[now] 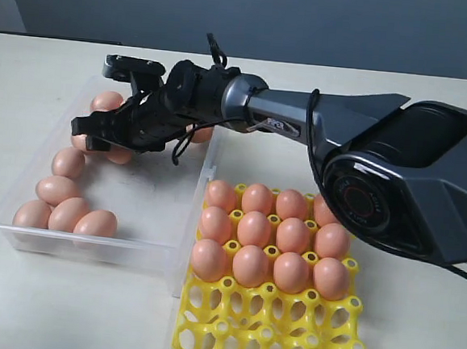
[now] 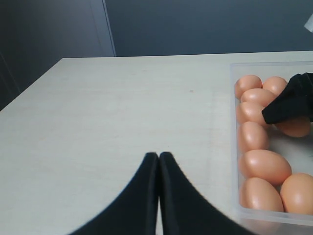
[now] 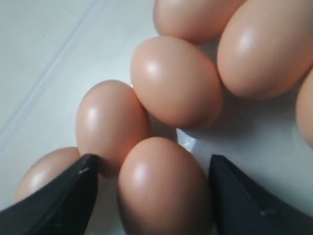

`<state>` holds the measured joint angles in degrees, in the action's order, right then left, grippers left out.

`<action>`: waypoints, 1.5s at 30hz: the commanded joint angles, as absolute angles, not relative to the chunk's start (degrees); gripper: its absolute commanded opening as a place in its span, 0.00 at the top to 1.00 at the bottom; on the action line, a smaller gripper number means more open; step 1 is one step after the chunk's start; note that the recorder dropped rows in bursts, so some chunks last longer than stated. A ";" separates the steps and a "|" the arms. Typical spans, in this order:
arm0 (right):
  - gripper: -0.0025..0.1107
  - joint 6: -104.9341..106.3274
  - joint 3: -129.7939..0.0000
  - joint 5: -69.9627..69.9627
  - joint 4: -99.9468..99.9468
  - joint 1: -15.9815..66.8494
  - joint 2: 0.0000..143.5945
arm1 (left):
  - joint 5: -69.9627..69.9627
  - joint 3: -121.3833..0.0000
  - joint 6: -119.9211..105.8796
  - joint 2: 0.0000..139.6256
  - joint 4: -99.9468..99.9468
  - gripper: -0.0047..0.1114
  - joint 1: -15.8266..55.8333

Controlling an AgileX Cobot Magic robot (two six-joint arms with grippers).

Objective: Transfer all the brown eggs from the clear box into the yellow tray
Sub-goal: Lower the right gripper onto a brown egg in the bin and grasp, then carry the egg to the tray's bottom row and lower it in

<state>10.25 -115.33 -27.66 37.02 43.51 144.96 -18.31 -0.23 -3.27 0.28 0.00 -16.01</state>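
Right gripper (image 3: 152, 164) spread wide over brown eggs (image 1: 68, 203) inside the clear box (image 1: 90, 248).
Its fingers straddle 1 egg (image 3: 164, 193), seemingly without gripping; 12 eggs sit in the yellow tray (image 1: 269, 339) just beside the box; left gripper (image 2: 159, 159) pinched closed outside it.

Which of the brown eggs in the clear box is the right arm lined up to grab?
The egg between the right gripper's open jaws; its neighbours all lie outside them.
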 commanded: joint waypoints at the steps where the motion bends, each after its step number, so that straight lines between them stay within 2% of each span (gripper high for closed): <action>1: 0.62 10.51 -115.23 -28.03 35.67 44.01 145.09 | -17.69 0.00 -3.24 0.00 0.00 0.96 -15.75; 7: 0.98 10.51 -115.23 -29.65 35.13 44.01 144.29 | -17.69 0.00 -3.24 0.00 0.00 0.96 -15.75; 16: 0.98 10.63 -115.23 -32.27 28.31 44.12 137.54 | -17.69 0.00 -3.24 0.00 0.00 0.96 -15.75; 23: 0.98 10.72 -115.09 -42.04 15.56 45.73 129.17 | -17.69 0.00 -3.24 0.00 0.00 0.96 -15.75; 30: 0.98 12.00 -113.62 -41.04 13.73 49.56 117.48 | -17.69 0.00 -3.24 0.00 0.00 0.96 -15.75; 33: 0.98 12.99 -106.39 -36.62 12.90 51.79 110.82 | -17.69 0.00 -3.24 0.00 0.00 0.96 -15.75; 37: 0.98 13.00 -89.88 -24.93 11.90 53.32 99.79 | -17.69 0.00 -3.24 0.00 0.00 0.96 -15.75; 45: 0.98 10.49 -57.54 -11.91 11.86 53.32 80.55 | -17.69 0.00 -3.24 0.00 0.00 0.96 -15.75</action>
